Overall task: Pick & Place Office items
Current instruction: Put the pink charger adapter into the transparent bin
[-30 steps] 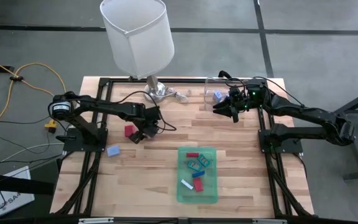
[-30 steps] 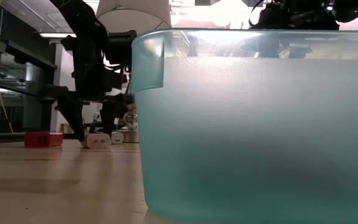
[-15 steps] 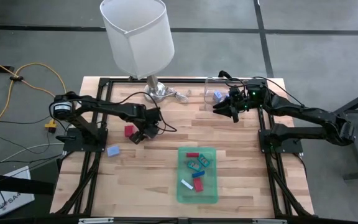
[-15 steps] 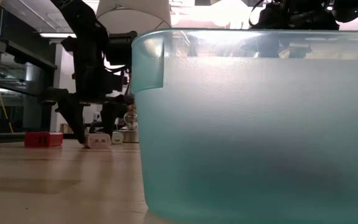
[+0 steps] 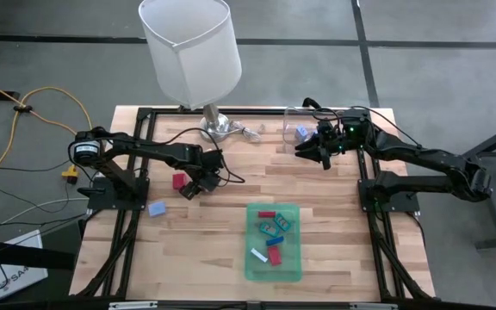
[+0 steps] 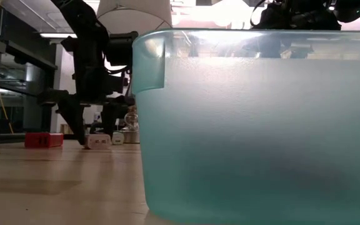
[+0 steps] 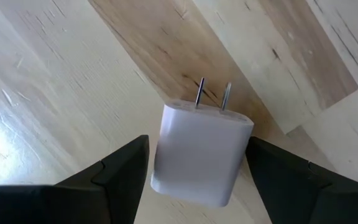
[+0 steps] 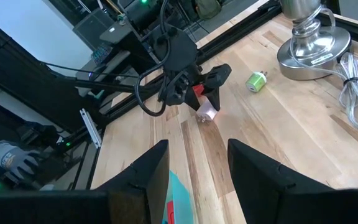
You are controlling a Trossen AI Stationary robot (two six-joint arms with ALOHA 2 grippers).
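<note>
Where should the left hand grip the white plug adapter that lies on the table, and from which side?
Grip the white plug adapter on its two long flat sides, coming from straight above. It lies flat on the wooden table, prongs pointing away, and the left hand already straddles its body, fingers open, so closing there should avoid the prongs.

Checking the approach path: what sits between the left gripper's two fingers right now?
A white plug-in charger, prongs pointing away, lies on the wooden table between the left gripper's open fingers, shown in the left wrist view.

Robotics lab: black frame point(image 5: 136, 202) around wooden table point(image 5: 213, 237), floor cables point(image 5: 37, 108), grey concrete floor.
</note>
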